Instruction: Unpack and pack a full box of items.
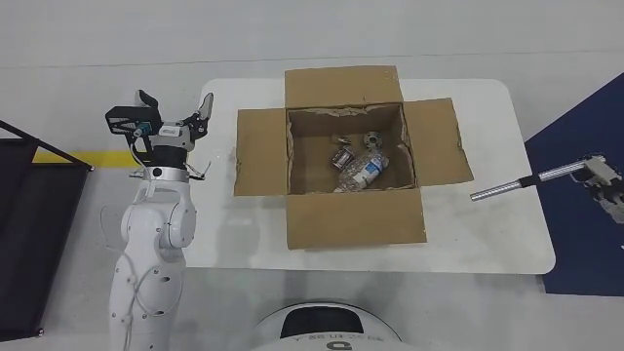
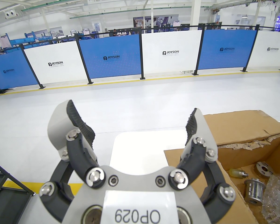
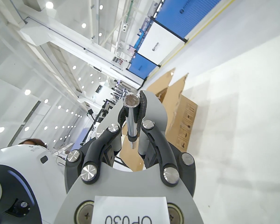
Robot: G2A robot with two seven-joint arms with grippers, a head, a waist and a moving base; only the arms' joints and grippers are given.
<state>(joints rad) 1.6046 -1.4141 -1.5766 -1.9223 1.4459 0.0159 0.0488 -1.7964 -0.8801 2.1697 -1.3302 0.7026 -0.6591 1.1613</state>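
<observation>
An open cardboard box (image 1: 356, 216) stands mid-table with its flaps folded out. Inside lie a crumpled plastic bottle (image 1: 364, 171), a round metal flange (image 1: 370, 140) and a metal hub (image 1: 341, 157). The left wrist view shows the box (image 2: 238, 129), the flange (image 2: 263, 169), the hub (image 2: 254, 191) and a small yellowish vial (image 2: 238, 173). My left gripper (image 1: 175, 107) (image 2: 133, 127) is open and holds nothing, raised by the table's left edge, left of the box. My right gripper (image 1: 591, 169) (image 3: 133, 103) is shut on a metal rod (image 1: 517, 185) (image 3: 131, 115), beyond the table's right edge; the rod points back toward the box.
The white table (image 1: 487, 234) has bare room in front of and right of the box. A black rack (image 1: 29, 214) stands on the floor at the left, a dark blue panel (image 1: 585, 224) at the right. Blue and white fence panels (image 2: 170, 54) stand far behind.
</observation>
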